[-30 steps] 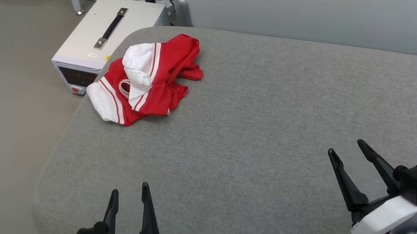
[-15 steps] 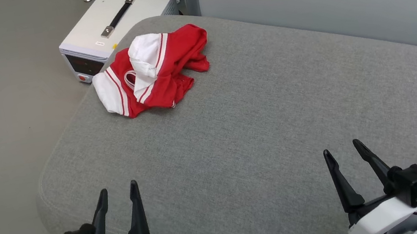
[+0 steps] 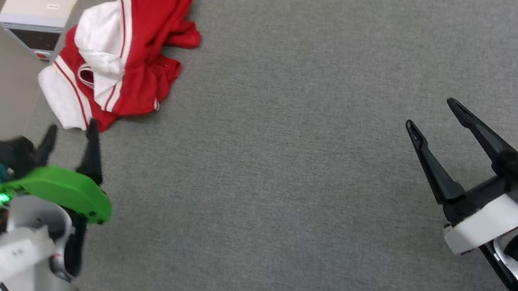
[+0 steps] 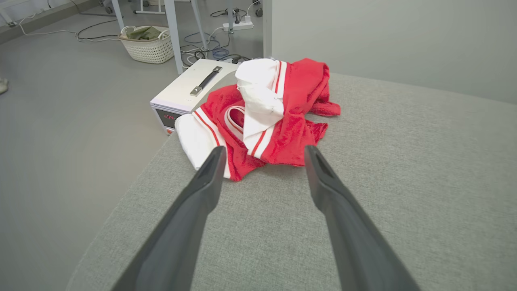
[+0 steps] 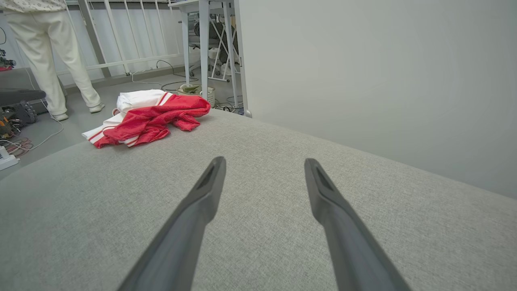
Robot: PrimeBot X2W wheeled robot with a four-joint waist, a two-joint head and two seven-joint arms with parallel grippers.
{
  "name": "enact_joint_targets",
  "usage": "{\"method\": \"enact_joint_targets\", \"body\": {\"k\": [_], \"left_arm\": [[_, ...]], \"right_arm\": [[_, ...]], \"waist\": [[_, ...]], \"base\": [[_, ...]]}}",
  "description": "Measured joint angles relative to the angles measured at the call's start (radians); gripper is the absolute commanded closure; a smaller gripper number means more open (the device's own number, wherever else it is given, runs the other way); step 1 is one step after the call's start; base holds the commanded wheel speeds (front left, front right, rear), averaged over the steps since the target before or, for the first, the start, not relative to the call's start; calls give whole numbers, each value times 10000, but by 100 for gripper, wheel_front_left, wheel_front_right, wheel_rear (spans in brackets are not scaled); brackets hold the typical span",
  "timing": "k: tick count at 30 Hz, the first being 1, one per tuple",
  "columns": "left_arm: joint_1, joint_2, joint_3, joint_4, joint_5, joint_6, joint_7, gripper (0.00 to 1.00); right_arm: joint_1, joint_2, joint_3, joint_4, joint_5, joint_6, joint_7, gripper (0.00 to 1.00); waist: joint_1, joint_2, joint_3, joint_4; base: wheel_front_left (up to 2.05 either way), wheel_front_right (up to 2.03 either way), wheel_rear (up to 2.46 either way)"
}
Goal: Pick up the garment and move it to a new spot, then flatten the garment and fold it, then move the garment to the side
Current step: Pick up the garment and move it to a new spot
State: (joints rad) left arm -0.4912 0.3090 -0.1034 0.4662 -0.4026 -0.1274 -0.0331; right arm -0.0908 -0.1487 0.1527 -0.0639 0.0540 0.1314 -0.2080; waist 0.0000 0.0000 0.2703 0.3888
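The garment (image 3: 121, 58) lies crumpled near the far left corner of the grey cushion (image 3: 287, 124): red cloth with white sleeves and red-white striped trim, lettering hidden in the folds. My left gripper (image 3: 69, 133) hovers open just short of its near edge, fingers pointing at it. In the left wrist view the garment (image 4: 266, 117) sits right beyond the open fingertips (image 4: 217, 155). My right gripper (image 3: 432, 115) stands open above bare cushion at the lower right, far from the garment (image 5: 149, 117).
A white box with a black handle (image 4: 190, 91) stands on the floor beside the cushion's far left corner. A person's legs (image 5: 48, 56), cables, a wicker basket (image 4: 147, 44) and table legs are beyond it. A pale wall (image 5: 363, 72) backs the cushion.
The head camera has tilted down and shifted. My left arm has reached forward toward the garment. The right gripper has shifted a little. The garment lies as before.
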Motion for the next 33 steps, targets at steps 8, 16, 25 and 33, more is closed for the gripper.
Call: {"method": "enact_joint_targets", "body": {"k": [8, 16, 25, 33], "left_arm": [[-2539, 1962, -995, 968, -1779, -2, 2614, 0], [-4092, 3312, -1590, 2180, -2771, -2, 4274, 0], [-4595, 3503, -2226, 3041, -3381, -2, 4452, 0], [-4814, 3521, -2765, 3312, -3862, -2, 4010, 100]], "right_arm": [[-328, -169, 127, -506, -29, 0, 234, 0], [-456, -176, 196, -663, -102, 0, 280, 0], [-558, -362, 472, -648, -506, 0, 314, 0], [-649, -240, 466, -564, -516, 0, 272, 0]], "waist": [[1, 0, 1268, -773], [1, 0, 2404, -1727], [1, 0, 3218, -2368], [0, 0, 3333, -2542]], "base": [[0, 0, 0], [0, 0, 0], [0, 0, 0], [0, 0, 0]]}}
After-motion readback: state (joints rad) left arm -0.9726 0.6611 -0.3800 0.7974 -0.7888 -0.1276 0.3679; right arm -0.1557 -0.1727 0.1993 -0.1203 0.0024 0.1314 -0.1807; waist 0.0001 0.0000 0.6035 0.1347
